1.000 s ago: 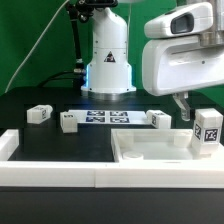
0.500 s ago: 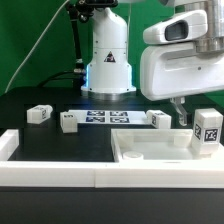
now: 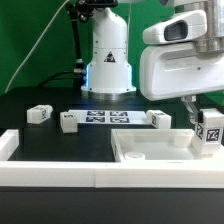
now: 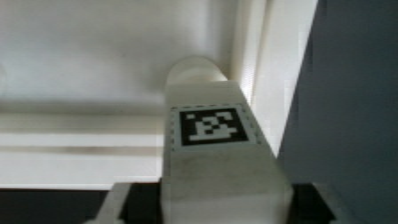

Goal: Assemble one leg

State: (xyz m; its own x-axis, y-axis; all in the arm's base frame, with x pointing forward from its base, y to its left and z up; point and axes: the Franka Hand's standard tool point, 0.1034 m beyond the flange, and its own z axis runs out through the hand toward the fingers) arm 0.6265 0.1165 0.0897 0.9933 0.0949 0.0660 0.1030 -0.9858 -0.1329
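Observation:
My gripper (image 3: 204, 117) is shut on a leg (image 3: 209, 130), a small white block with a black-and-white tag. It holds the leg above the right end of the large white square panel (image 3: 150, 152). In the wrist view the leg (image 4: 217, 130) stands between the two dark fingers, and the gripper (image 4: 222, 206) grips its near end. The panel (image 4: 98, 80) with its raised rim lies beneath it. Three more legs lie on the black table: one at the left (image 3: 39, 113), one beside it (image 3: 68, 122) and one to the right (image 3: 160, 119).
The marker board (image 3: 105, 117) lies flat between the loose legs. The robot's white base (image 3: 108, 60) stands behind it. A white rail (image 3: 50, 172) runs along the table's front, with a raised end (image 3: 8, 143) at the left.
The gripper has shifted slightly down. The loose legs and the panel have not moved.

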